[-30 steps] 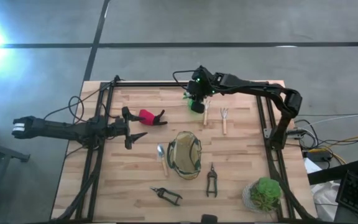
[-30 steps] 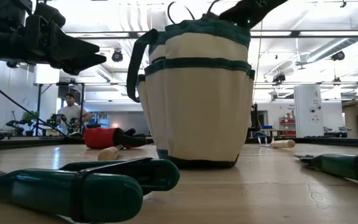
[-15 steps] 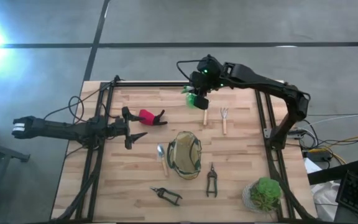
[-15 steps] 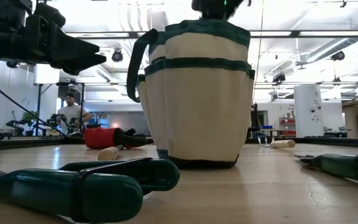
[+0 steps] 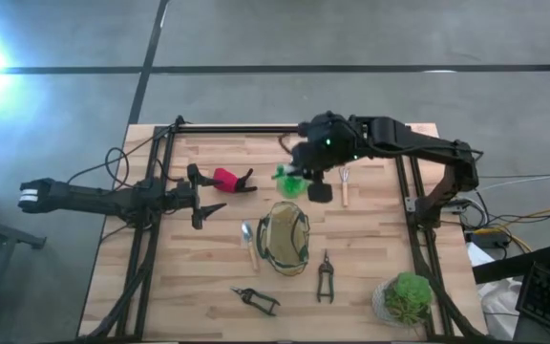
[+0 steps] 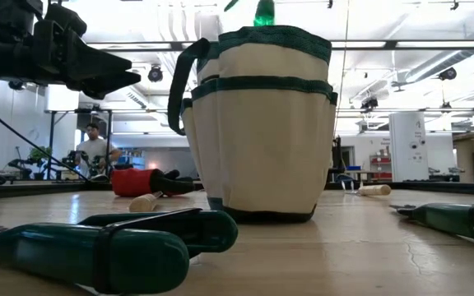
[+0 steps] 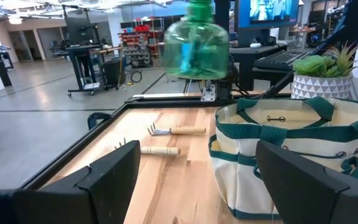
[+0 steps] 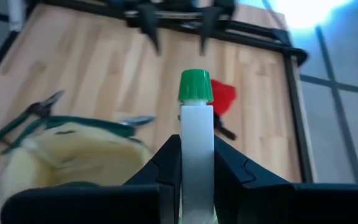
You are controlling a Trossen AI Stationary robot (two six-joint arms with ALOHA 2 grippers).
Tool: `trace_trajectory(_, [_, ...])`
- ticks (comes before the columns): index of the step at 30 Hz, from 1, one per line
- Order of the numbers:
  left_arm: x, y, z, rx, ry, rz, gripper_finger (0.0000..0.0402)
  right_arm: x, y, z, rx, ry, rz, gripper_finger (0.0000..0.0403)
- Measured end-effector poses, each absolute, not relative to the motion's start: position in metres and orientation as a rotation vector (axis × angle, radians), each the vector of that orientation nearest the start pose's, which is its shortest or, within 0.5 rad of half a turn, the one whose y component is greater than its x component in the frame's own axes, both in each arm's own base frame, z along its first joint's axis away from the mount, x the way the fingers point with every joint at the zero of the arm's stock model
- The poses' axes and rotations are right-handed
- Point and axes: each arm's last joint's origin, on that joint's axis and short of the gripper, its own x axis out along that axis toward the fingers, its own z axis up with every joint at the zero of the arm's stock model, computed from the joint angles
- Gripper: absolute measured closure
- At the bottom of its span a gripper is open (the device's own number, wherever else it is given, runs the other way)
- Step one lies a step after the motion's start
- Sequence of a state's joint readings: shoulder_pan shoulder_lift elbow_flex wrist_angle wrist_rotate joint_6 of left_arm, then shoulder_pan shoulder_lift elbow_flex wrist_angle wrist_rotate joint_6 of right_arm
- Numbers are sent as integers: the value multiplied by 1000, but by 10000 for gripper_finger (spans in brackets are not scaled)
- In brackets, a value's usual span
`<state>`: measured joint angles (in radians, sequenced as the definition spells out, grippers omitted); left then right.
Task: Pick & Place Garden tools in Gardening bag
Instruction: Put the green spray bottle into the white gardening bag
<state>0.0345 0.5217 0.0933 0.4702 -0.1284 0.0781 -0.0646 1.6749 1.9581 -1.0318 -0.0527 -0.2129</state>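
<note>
Right gripper (image 5: 306, 182) is clamped on the white top of the green spray bottle (image 5: 289, 182), fingers seen pressed against both flat sides of the white neck in the right wrist view (image 8: 196, 146), green cap above. Bottle is held in the air over the table (image 5: 370, 239), near the gardening bag (image 5: 284, 237) but not yet over its mouth; in the left wrist view the bottle body (image 7: 196, 42) hangs clear of the wood, above and beside the bag (image 7: 291, 155). Bottle is judged light, rigid plastic, smooth and somewhat slippery; translucent body could flex if squeezed, so the stiff white neck is judged the better hold, as taken now. Any liquid inside would add swing; contents cannot be told. Left gripper (image 5: 206, 204) is held spread wide, empty, waiting well above the table beside the red-and-black tool (image 5: 229, 179). Still on the wood: two wooden-handled forks (image 5: 345, 183), partly hidden by the right arm, a wooden-handled trowel (image 5: 248, 244) just beside the bag, and two green-handled pruners (image 5: 325, 277) (image 5: 255, 300) nearer the front edge. Potted plant (image 5: 408, 296) sits at the corner, not part of the task. Bag is soft fabric and stands upright with its mouth open.
</note>
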Motion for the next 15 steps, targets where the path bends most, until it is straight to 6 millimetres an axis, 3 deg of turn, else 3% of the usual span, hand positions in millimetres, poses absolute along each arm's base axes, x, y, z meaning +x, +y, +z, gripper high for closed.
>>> trace_trajectory(7, [135, 8, 192, 76, -35, 165, 80, 336, 4, 423, -135, 766, 119, 360])
trace_trajectory(15, [135, 8, 192, 76, -35, 164, 80, 338, 10, 421, -78, 759, 107, 361])
